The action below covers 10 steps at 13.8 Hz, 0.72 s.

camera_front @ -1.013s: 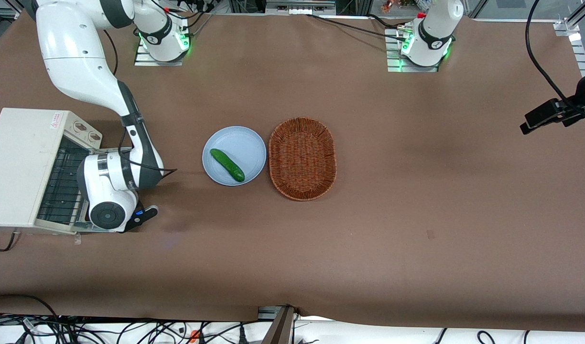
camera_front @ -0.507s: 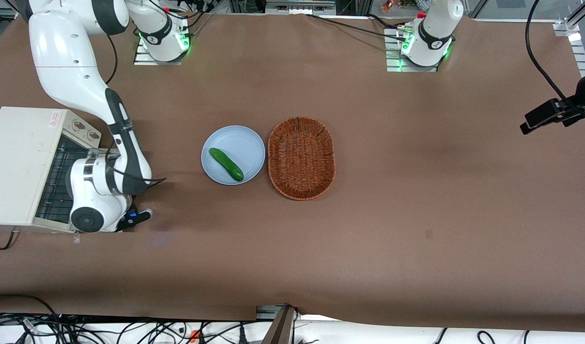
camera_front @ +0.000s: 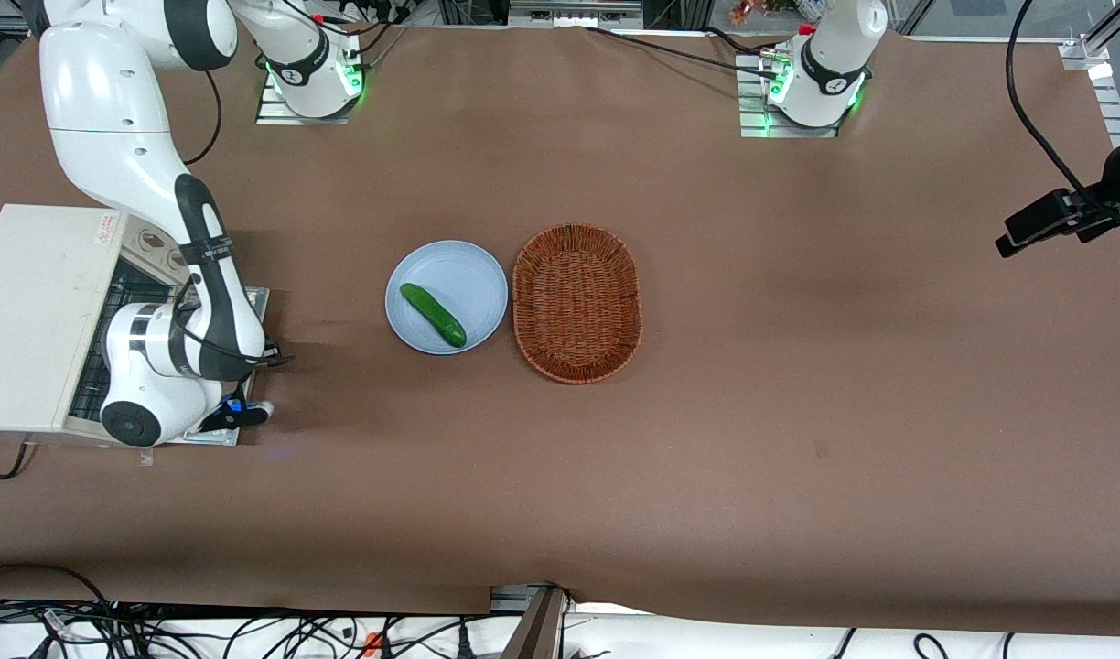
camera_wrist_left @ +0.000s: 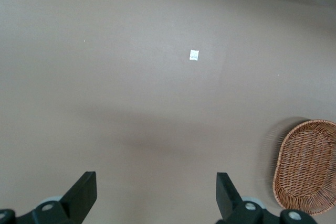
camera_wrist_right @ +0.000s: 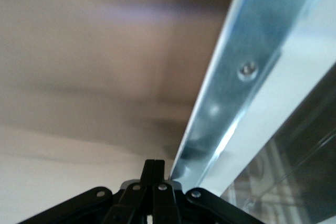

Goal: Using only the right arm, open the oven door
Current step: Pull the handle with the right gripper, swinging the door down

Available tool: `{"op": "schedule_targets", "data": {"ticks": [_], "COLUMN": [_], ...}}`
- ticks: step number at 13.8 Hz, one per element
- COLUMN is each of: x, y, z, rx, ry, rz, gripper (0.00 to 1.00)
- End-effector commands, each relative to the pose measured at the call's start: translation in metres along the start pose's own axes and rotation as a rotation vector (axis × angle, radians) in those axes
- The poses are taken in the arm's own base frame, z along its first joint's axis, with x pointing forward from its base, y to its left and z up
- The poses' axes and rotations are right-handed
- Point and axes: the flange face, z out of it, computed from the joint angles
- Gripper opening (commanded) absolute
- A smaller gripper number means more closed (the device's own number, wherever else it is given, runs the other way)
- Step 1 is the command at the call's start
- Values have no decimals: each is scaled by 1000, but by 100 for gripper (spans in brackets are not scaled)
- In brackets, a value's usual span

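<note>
Pressed together with nothing between its fingers, the gripper [camera_wrist_right: 155, 167] hangs low just beside the oven door's bar handle [camera_wrist_right: 236, 85]. Next to it, the oven door [camera_front: 240, 366] lies folded down flat in front of the oven [camera_front: 38, 320], its long side running toward the front camera. Toward the parked arm's end, a plate [camera_front: 473, 275] holds a cucumber [camera_front: 434, 315]; the wicker basket [camera_front: 576, 303] sits beside it.

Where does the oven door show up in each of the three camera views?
Front view: the oven door lies folded down in front of the oven, mostly under the right arm.
Right wrist view: its silver frame and dark glass, beside the shut gripper.
Left wrist view: not in it.
Shared landmark: the door's silver frame.
</note>
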Motion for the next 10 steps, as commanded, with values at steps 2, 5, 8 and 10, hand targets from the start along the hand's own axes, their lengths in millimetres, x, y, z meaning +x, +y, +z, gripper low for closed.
{"op": "schedule_targets", "data": {"ticks": [2, 5, 8, 10], "x": [-14, -21, -35, -51], "y": [-2, -26, -43, -49], "z": [1, -30, -71, -103], "rx": [54, 59, 62, 58], "ry": [-70, -95, -84, -34], "rz": [90, 131, 129, 113], "gripper": [0, 0, 0, 0]}}
